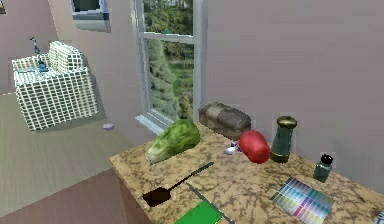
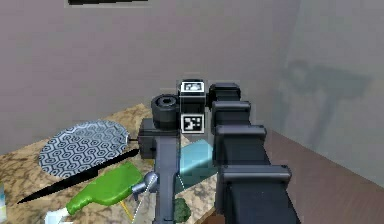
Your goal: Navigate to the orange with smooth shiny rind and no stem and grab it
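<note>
One claw point(image 2: 158, 178) by green bottle point(image 2: 112, 185) on counter point(image 2: 18, 165); holding anything: unclear.

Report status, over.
Gripper at the counter; hold cannot be told. Counter ahead: lettuce, bread loaf, red round fruit. Near the gripper: green bottle, patterned plate.

Arm side view: dark stepped arm point(image 2: 250, 165) rising from the bottom edge right of centre, reaching to mid-frame. Two white marked squares point(image 2: 190, 122) stacked at its far end; gripper point(image 2: 158, 130) just left of them, centre of frame. Cannot tell whether holding anything.
</note>
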You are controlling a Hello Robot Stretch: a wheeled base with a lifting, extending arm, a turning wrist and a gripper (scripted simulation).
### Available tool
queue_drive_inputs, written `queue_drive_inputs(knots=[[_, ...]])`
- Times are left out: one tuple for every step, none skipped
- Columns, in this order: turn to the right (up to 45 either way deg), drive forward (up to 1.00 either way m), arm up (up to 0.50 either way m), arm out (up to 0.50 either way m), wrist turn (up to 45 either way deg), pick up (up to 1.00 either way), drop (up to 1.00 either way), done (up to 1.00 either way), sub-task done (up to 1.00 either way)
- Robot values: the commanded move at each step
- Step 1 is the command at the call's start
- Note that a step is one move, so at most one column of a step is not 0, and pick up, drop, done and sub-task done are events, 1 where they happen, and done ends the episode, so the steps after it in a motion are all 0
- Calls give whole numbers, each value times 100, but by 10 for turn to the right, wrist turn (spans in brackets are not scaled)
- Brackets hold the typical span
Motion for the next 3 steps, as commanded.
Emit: queue_drive_inputs(knots=[[0, 0, 0, 0, 450, 0, 0, 0, 0], [0, 0, 0, 0, 450, 0, 0, 0, 0], [0, 0, 0, 0, 450, 0, 0, 0, 0]])
